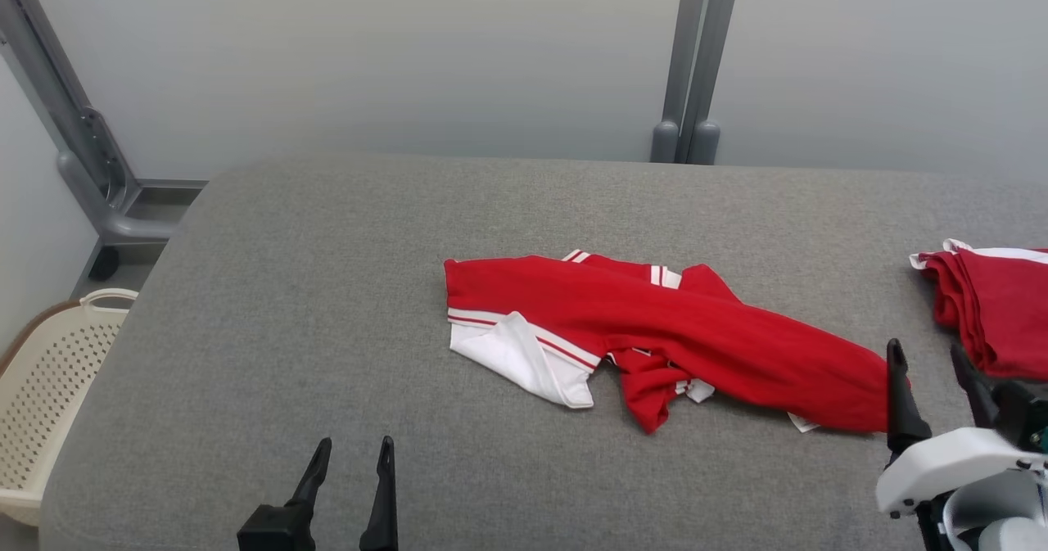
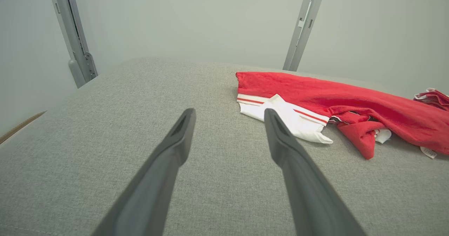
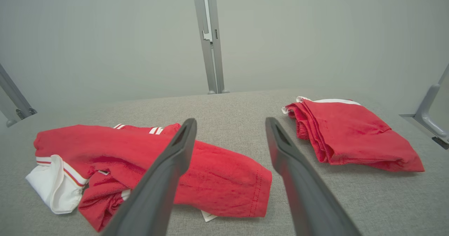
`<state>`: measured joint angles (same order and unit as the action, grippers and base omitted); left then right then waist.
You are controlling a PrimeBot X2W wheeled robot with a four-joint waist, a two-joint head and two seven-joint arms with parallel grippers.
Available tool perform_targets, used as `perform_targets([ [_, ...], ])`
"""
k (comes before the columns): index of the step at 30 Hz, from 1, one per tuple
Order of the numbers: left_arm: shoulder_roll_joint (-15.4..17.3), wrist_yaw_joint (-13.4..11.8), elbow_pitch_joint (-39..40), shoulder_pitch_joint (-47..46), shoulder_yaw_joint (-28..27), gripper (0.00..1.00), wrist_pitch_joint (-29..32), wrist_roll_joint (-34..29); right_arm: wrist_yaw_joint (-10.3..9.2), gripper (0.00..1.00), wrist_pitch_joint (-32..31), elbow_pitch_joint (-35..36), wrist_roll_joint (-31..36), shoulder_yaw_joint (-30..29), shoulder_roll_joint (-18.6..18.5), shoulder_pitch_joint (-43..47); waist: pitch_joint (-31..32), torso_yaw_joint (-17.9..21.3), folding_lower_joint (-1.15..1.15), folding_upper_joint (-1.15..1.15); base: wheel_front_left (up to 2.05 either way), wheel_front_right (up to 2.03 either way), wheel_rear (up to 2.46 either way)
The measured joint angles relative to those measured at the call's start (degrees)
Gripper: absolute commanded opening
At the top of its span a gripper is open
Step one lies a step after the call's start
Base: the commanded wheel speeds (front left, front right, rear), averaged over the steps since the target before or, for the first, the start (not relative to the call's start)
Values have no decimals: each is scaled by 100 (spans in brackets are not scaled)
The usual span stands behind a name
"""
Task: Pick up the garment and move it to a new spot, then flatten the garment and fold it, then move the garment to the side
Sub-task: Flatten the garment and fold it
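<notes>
Garment: a red shirt with white trim [image 1: 655, 338] lies crumpled and twisted near the middle of the bench [image 1: 327, 289]. It stretches from the centre toward the right side. A white flap is turned out at its left end, and a small label peeks from under the right hem.
Left hand: the left hand [image 1: 354, 446] has its fingers spread and holds nothing. It sits over bare bench near the front edge, well apart from the shirt.
Right hand: the right hand [image 1: 927, 348] is spread wide and empty, just beside the shirt's right hem. Whether a finger brushes the cloth cannot be told.
Other things: a folded red pile [image 1: 995, 305] lies at the far right of the bench, apart from the shirt. A pale basket [image 1: 49, 387] stands off the bench's left side.
Step in hand: judging by both hands being empty and the shirt lying loose mid-bench, the placing looks done and the flattening not yet begun.
Next move calls for: each hand probably needs a corner or hem at opposite ends, the right at the near hem and the left reaching across to the white flap. They would then pull apart to undo the twist and spread the cloth flat.
Risk: the bunched middle may hold hidden layers, so a pinch there could lift more than one fold. The right hand also works close to the folded pile.
</notes>
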<state>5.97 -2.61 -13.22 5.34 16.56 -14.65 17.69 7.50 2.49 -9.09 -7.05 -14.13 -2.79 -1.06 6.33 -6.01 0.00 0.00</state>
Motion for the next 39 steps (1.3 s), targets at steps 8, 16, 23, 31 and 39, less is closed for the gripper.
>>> perform_targets([
  [8,21,-52,-70,2,-46,100,-3,52,1,100,621,20,178,605,0,560,63,147,0,0,0,0,0],
  [16,24,-70,-98,-2,-51,100,-4,76,1,100,697,-114,162,669,-2,689,48,182,0,0,0,0,0],
  [23,38,-57,-215,-27,30,100,121,90,1,100,719,-114,153,765,-2,673,22,239,0,0,0,0,0],
  [31,43,43,-956,-1026,383,100,1310,-19,1,100,662,-59,98,1120,2,616,-84,497,0,0,0,0,0],
  [39,-114,-66,-1918,-2233,455,100,2150,20,1,100,592,73,98,1306,-3,531,-312,1010,0,0,0,0,0],
])
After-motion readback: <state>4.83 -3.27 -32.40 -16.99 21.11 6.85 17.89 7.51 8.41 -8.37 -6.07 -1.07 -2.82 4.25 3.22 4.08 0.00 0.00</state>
